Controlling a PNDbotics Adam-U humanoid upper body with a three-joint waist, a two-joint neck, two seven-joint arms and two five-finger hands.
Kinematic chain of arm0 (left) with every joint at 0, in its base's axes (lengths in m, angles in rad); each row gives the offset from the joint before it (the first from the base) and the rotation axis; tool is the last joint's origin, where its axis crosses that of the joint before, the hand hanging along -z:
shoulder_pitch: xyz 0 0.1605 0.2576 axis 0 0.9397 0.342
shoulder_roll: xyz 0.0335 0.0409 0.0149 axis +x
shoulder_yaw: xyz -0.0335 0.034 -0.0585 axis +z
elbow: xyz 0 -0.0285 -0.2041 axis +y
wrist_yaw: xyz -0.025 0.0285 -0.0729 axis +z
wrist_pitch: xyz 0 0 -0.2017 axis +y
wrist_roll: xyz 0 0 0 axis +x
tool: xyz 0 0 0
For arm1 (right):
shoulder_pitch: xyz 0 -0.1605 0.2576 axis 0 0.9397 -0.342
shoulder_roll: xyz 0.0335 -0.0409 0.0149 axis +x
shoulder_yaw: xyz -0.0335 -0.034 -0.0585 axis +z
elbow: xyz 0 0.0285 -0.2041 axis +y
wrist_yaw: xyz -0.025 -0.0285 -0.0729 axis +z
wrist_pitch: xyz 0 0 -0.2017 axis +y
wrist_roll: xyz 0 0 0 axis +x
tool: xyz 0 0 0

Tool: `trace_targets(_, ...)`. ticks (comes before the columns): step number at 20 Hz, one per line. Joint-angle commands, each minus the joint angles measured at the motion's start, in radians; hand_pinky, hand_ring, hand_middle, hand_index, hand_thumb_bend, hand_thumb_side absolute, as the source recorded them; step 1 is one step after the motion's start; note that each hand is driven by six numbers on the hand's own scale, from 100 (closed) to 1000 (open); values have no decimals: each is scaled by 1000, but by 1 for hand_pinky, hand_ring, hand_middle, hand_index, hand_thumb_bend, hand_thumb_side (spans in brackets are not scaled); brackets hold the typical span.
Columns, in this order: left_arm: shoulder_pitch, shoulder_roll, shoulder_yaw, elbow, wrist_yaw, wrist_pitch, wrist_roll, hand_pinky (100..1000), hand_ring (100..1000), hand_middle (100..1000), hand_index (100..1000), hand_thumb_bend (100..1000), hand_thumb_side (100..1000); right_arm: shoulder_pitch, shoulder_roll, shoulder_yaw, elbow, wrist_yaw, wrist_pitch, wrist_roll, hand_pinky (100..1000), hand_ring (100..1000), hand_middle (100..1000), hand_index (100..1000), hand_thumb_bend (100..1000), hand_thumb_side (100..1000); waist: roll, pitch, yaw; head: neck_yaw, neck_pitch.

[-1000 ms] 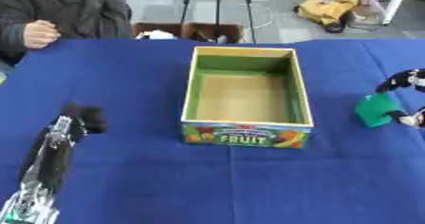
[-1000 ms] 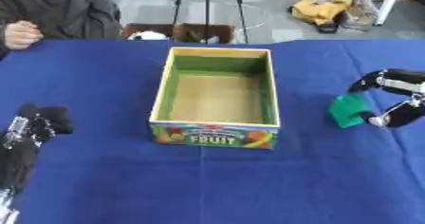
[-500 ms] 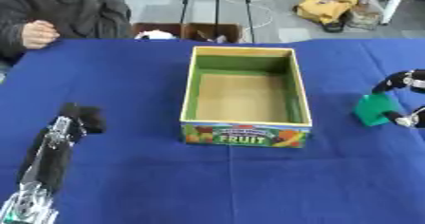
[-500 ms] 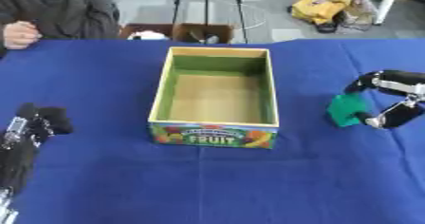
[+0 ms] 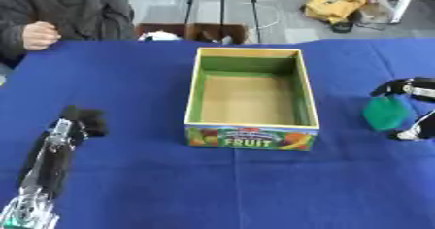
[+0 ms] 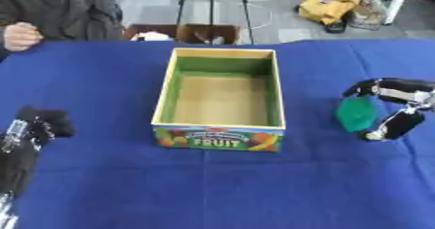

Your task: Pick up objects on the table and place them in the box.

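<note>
Blue cloth over the whole table, faint creases near the front. Behind the far edge: grey floor; black tripod legs spreading downward; brown open carton just past the cloth, with something white beside it. Yellow bag on the floor at far right, dark item touching its lower side, white upright post nearby. At far left, seated person in dark jacket, fist closed and resting at the cloth's far edge
</note>
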Motion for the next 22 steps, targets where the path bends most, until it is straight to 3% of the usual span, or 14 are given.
trace_targets(1, -7, 16, 4, -15, 1, -2, 0, 687, 597, 562, 719, 398, 1000, -20, -29, -11, -21, 5, -3, -7, 922, 897, 918, 964, 442, 208, -3, -16, 1, -3, -7)
trace_targets(7, -6, 16, 4, -15, 1, -2, -1, 687, 597, 562, 719, 398, 1000, -22, -24, -9, -6, 14, -1, -3, 921, 895, 905, 957, 428, 202, -1, -15, 5, -7, -7)
trace_targets(16, -7, 15, 4, -15, 0, -3, -2, 687, 596, 562, 719, 399, 1000, -24, -22, -14, 25, 52, 9, -5, 915, 890, 865, 923, 246, 105, -1, -9, 8, -12, -7)
trace_targets(22, -7, 15, 4, -15, 0, -3, -2, 687, 596, 562, 719, 400, 1000, -21, -18, -17, 45, 73, 14, -18, 904, 875, 813, 891, 126, 100, -1, -9, 9, -15, -6)
